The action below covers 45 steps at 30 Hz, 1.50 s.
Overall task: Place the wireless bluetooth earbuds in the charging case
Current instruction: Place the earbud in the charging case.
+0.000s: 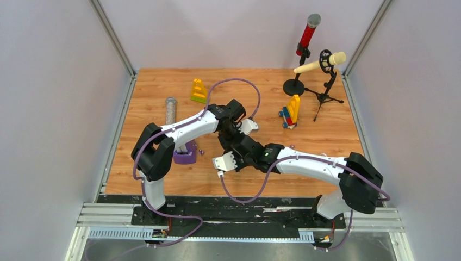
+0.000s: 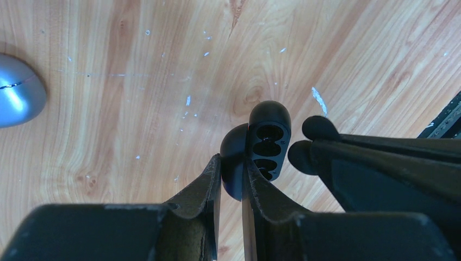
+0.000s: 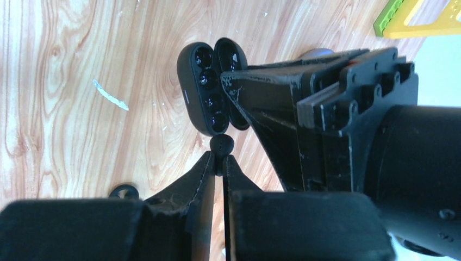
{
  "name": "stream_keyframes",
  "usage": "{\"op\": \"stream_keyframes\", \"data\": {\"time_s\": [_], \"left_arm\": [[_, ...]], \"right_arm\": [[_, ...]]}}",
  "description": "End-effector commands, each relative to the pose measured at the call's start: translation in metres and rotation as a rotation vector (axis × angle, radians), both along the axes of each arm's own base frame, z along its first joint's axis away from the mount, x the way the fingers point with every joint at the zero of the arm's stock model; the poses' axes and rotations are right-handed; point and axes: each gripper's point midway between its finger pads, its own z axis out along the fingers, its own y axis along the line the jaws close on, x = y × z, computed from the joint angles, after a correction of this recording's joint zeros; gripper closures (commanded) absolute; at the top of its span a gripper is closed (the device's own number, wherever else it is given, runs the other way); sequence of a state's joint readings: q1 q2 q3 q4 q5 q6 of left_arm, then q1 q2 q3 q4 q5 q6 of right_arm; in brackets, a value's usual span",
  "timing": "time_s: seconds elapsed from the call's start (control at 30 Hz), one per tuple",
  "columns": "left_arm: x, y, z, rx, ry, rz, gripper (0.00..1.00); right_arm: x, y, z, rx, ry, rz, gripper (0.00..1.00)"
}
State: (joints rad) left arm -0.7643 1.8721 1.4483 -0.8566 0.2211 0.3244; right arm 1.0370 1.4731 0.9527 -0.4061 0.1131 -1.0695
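An open black charging case [image 3: 209,98] hangs above the table, its sockets showing; it also shows in the left wrist view [image 2: 269,138]. My left gripper [image 2: 232,163] is shut on one half of the case. My right gripper [image 3: 219,157] is shut on a tiny black earbud [image 3: 222,144], held just at the case's lower end, close to or touching it. A second black earbud [image 3: 124,191] lies on the table. In the top view both grippers [image 1: 234,136] meet mid-table and hide the case. Two small purple buds [image 1: 201,152] lie by a purple case [image 1: 185,155].
A silvery rounded case [image 2: 16,89] lies to the left on the table. A clear tube [image 1: 170,109], a yellow-green toy [image 1: 198,89], a stacked block toy [image 1: 291,111] and two microphone stands [image 1: 321,81] stand at the back. Another purple bud [image 1: 292,145] lies near the right arm.
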Motion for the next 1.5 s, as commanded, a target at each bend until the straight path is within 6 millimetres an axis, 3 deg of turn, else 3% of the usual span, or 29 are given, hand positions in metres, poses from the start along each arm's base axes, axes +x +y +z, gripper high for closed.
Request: {"op": "stream_keyframes", "data": {"time_s": [0.0, 0.23, 0.83, 1.0, 1.47], "left_arm": [[-0.002, -0.009, 0.008, -0.029, 0.000, -0.057, 0.82], [-0.004, -0.009, 0.006, -0.012, -0.008, -0.068, 0.82], [-0.008, -0.011, -0.004, 0.046, -0.046, -0.102, 0.82], [-0.011, -0.013, -0.003, 0.042, -0.042, -0.112, 0.82], [-0.017, -0.015, 0.000, 0.020, -0.029, -0.132, 0.82]], "right_arm": [[0.003, 0.014, 0.007, -0.011, -0.078, 0.031, 0.96], [-0.004, 0.022, -0.006, -0.057, -0.081, 0.071, 0.97], [-0.013, 0.024, -0.007, -0.118, -0.096, 0.106, 0.97], [-0.013, 0.024, -0.017, -0.144, -0.083, 0.114, 0.97], [-0.010, 0.028, -0.020, -0.142, -0.098, 0.119, 0.96]]}}
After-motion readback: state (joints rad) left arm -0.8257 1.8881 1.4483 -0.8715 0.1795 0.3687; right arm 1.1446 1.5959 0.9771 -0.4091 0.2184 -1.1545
